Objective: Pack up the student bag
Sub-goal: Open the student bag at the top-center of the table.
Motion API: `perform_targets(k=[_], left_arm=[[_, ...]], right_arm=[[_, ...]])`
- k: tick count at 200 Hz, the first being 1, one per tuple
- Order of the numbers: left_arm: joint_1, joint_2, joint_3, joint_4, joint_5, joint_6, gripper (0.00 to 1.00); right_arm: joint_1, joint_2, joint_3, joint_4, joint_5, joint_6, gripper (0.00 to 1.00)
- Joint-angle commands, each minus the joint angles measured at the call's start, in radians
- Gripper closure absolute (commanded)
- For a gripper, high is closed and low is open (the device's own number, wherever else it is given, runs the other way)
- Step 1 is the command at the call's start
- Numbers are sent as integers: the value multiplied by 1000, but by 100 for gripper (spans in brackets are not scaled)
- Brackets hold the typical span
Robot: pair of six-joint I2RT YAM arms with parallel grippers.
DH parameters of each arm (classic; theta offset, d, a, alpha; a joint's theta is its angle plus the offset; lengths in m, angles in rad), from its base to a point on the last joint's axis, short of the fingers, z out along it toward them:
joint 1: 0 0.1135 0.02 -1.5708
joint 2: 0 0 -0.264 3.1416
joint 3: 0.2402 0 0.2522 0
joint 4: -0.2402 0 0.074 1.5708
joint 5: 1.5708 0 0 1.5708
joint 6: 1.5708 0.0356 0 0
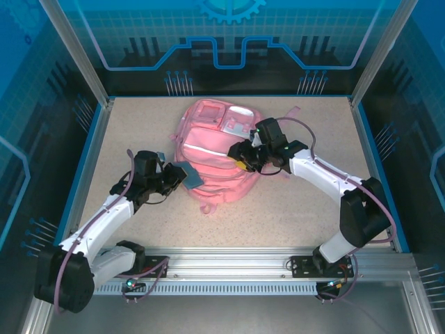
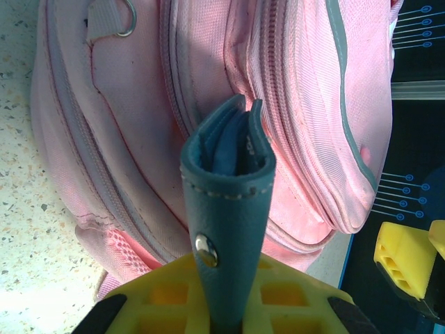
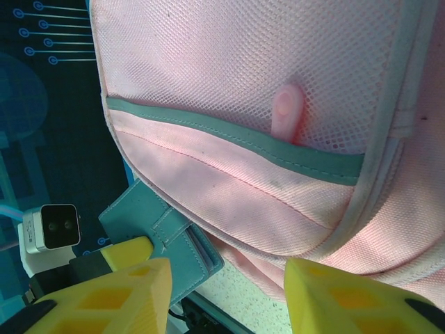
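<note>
The left gripper (image 2: 222,299) was clamped on a folded teal wallet (image 2: 229,202), which stood straight out from between the yellow fingers (image 2: 156,299), its steel snap stud (image 2: 206,243) just past their tips. Beyond the wallet's open end lay the pink student bag (image 2: 299,97), its zips running lengthwise. Speckled table (image 2: 21,174) showed to the fingers' left.

Speckled beige worktop (image 1: 278,216) being edged by a blue border (image 1: 139,95), being enclosed by blue-tinted panels (image 1: 229,42) printed with circuit lines and a gear emblem (image 1: 231,8), being framed by aluminium posts (image 1: 76,52), being lit brightly, aluminium rail (image 1: 236,259) being carried along the near edge
</note>
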Motion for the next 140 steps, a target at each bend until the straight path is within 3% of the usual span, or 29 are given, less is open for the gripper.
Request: perform_targets(k=[1,35,62,99,140], left_arm=[[6,5,-11,17,6,-7,90],[7,10,-11,20,9,-6,90],[6,15,-10,20,10,-5,90],[6,16,-11,20,9,-6,90],[6,16,-16,21,9,-6,90]], right_arm=[[4,-9,9,-46,20,39,51],[0,-27,-47,-77,101,92,41],[-1,7,-28,-53,50,78,41],[1,20,-10,-6,12,70,49],[1,29,-2,16,-10,73,52]])
